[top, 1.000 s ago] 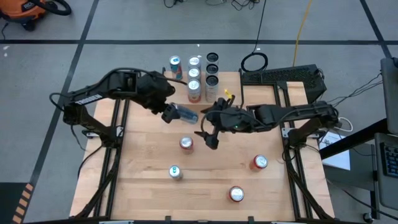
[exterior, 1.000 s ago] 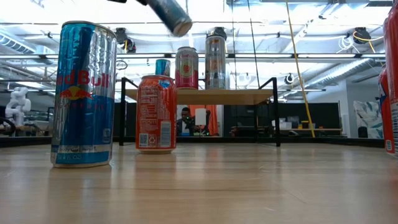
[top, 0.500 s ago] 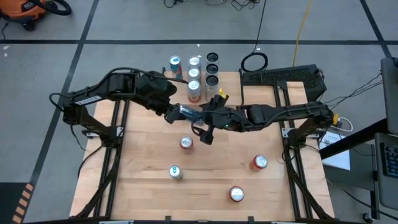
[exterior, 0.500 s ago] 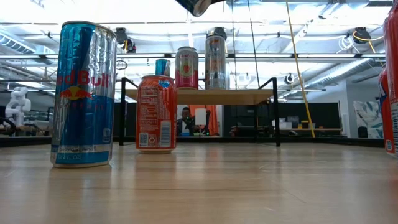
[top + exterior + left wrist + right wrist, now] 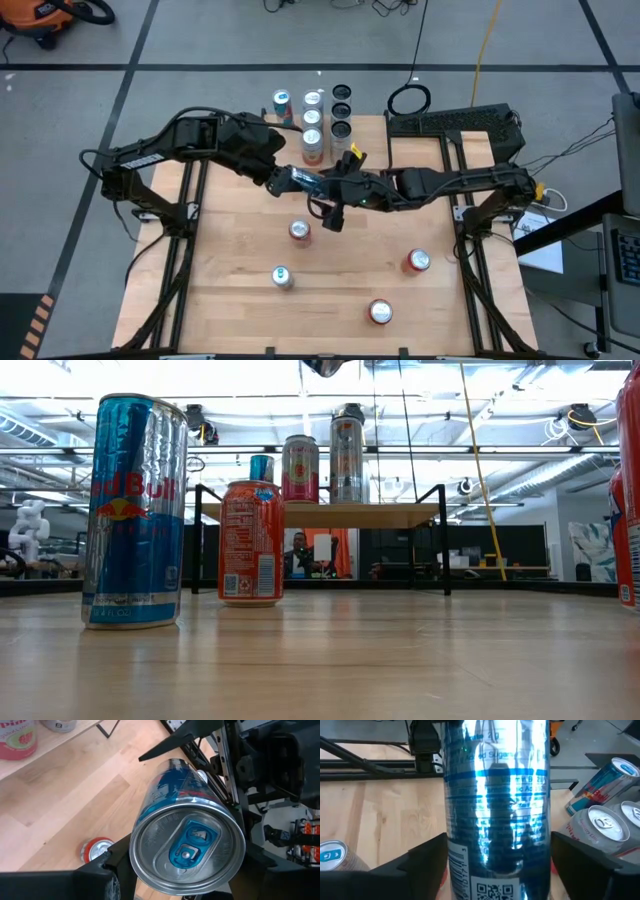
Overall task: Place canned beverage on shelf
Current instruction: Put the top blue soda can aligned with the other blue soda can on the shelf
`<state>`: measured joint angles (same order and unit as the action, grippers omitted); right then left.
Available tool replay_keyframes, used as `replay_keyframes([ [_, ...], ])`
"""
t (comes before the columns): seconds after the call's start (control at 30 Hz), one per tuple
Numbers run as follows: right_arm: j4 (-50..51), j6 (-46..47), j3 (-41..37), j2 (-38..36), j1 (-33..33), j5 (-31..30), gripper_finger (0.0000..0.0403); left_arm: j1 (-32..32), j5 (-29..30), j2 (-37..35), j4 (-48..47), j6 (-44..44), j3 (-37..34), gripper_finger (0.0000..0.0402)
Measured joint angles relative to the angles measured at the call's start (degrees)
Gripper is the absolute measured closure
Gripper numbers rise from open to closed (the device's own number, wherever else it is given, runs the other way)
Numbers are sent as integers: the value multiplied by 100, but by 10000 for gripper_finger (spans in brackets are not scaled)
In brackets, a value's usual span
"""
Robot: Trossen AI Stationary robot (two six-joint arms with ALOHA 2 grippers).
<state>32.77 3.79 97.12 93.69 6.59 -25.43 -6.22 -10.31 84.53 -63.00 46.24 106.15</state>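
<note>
Wooden table (image 5: 240, 300) from above: left gripper (image 5: 283, 180) grips a blue can (image 5: 300, 181) mid-air near the shelf (image 5: 322, 137), passing it to the right gripper (image 5: 327, 187). Right wrist: fingers (image 5: 427, 857) flank the can, not visibly clamped. Next, right closes, left releases.

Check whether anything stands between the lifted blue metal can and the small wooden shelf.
Nothing visible does. The left gripper holds the blue can aloft, the right gripper around it; the shelf's right end is bare.

right tool (image 5: 322, 190) moved in around blue can (image 5: 300, 180) held by left tool (image 5: 283, 178)
</note>
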Motion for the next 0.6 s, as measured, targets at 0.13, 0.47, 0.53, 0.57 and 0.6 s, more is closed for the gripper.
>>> replay_keyframes([
  [0.13,-2,0,0,0,0,2,131,0,2,0,4,0,-2,173],
  [0.47,0,-12,0,0,0,16,182,-2,36,0,4,-11,-2,165],
  [0.53,-6,1,0,0,6,15,181,-2,121,0,23,-35,-2,150],
  [0.57,-4,4,0,0,11,15,180,-2,149,0,43,-50,-2,141],
  [0.6,-7,6,0,0,11,13,179,0,187,0,90,-50,-2,129],
])
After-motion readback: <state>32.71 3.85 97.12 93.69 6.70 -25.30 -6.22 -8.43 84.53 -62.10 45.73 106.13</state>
